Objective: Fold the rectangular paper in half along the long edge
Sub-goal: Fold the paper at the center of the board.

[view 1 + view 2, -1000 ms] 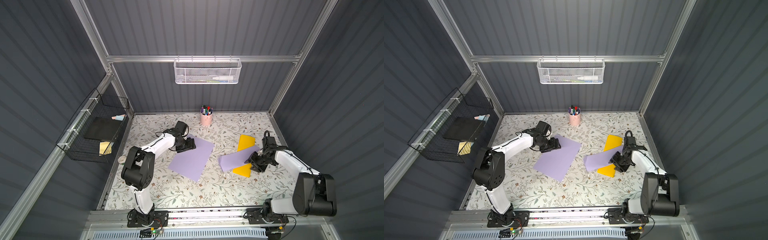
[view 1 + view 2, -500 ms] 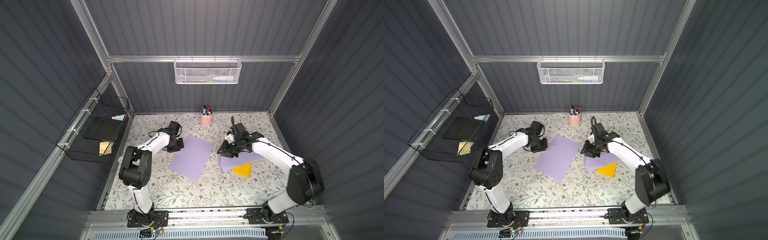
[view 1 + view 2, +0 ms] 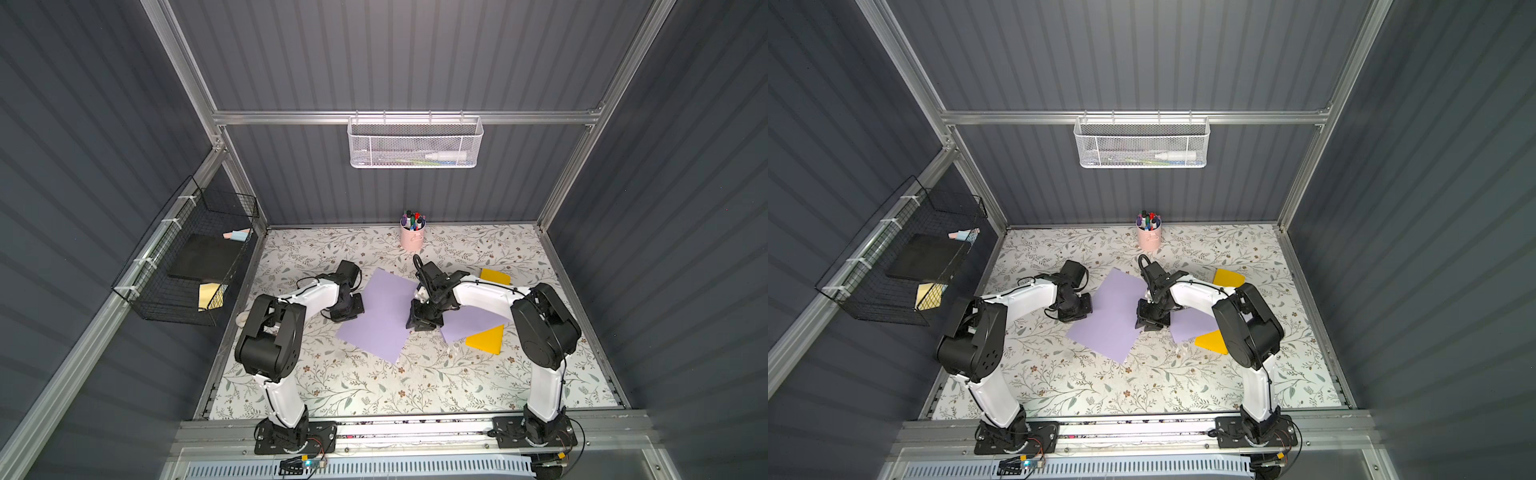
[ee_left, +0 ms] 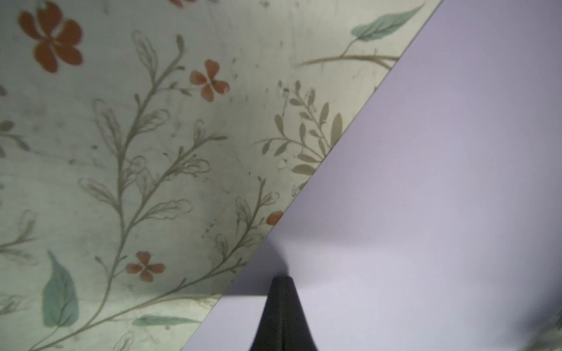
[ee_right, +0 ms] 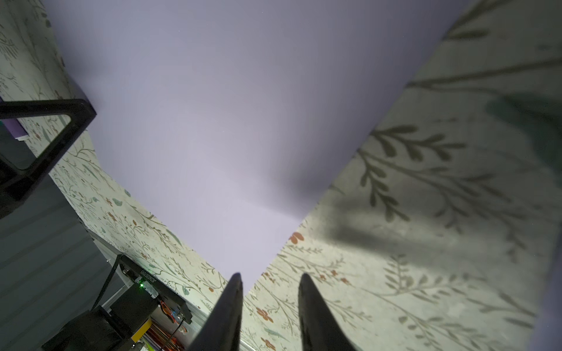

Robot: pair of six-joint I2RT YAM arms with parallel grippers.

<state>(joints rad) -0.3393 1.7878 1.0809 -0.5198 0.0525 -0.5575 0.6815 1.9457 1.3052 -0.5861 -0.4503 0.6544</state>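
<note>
Reaching low, left claw (image 4: 281, 284) pinched, right claw (image 5: 270, 278) parted

Both top views were sharp and evenly lit from overhead: the tabletop (image 3: 374, 386) was bright, the walls (image 3: 415, 62) dim, the edges straight in the wide view. The wrist views were dimmer. On the lilac paper (image 4: 425, 182) a soft grey shadow spread ahead of the left gripper (image 4: 282, 281). The fingers (image 5: 231, 307) of the right gripper (image 5: 270, 275) and the pattern nearest them were blurred.

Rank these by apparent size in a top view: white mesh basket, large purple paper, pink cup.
Largest first: white mesh basket, large purple paper, pink cup. The basket hangs nearer the camera, so its lead may be only apparent.
</note>
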